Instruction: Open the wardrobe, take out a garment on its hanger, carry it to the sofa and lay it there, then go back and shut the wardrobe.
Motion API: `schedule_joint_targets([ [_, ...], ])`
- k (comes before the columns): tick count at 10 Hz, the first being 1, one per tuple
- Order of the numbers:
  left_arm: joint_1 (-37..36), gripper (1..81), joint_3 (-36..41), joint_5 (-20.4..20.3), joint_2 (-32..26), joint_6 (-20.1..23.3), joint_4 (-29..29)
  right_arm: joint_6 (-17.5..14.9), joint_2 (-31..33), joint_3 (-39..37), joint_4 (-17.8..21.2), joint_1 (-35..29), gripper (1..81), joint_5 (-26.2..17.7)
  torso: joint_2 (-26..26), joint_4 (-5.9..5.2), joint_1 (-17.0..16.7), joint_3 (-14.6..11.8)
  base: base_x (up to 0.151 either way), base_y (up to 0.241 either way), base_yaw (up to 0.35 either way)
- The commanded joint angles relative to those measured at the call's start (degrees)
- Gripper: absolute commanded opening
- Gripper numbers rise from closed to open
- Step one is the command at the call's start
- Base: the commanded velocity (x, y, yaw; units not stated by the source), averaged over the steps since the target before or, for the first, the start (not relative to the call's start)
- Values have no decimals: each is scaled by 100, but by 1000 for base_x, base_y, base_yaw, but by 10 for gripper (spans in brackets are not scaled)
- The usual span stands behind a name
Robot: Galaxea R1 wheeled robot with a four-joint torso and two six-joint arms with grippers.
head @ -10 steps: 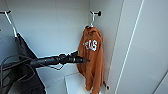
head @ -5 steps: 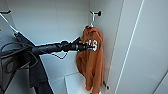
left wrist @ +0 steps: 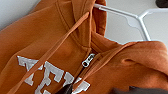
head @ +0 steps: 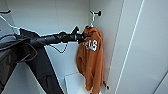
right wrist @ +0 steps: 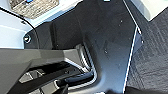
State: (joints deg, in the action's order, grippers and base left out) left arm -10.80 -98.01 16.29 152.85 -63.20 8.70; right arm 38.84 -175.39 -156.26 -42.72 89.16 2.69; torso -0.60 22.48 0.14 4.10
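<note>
Inside the open wardrobe point(head: 107, 30), the garment point(head: 91, 60) hangs on its hanger point(left wrist: 135, 18) from a wall hook at the right side. Left gripper point(head: 83, 37) touches the hoodie's collar; it's open, not clamped.

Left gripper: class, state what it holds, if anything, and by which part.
It holds nothing. The left gripper reaches the chest of the orange hoodie, which hangs from its white hanger, but no closed grasp is visible.
</note>
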Motion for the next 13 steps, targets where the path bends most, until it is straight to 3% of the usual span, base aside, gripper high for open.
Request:
schedule_joint_targets([
  [1, -1288, 811, -183, -214, 150, -325, 8, 1, -43, -9, 0, -236, 811, -340, 0, 0, 0, 0, 0, 0, 0],
  [3, -1297, 811, -271, -442, 265, -457, 17, 1, -60, -9, 0, -245, 811, -340, 0, 0, 0, 0, 0, 0, 0],
  [5, -1289, 811, -543, -792, 335, -956, 17, 1, -69, -9, 0, -245, 811, -374, 0, 0, 0, 0, 0, 0, 0],
  [8, -1297, 811, -939, -1013, 449, -1292, 17, 1, -78, -9, 0, -245, 811, -454, 0, 0, 2, 2, 0, 0, 0],
  [13, -1376, 811, -1212, -1145, 256, -1318, 96, 1, -140, -9, 0, -254, 811, -463, 0, 0, 2, 2, 0, 0, 0],
])
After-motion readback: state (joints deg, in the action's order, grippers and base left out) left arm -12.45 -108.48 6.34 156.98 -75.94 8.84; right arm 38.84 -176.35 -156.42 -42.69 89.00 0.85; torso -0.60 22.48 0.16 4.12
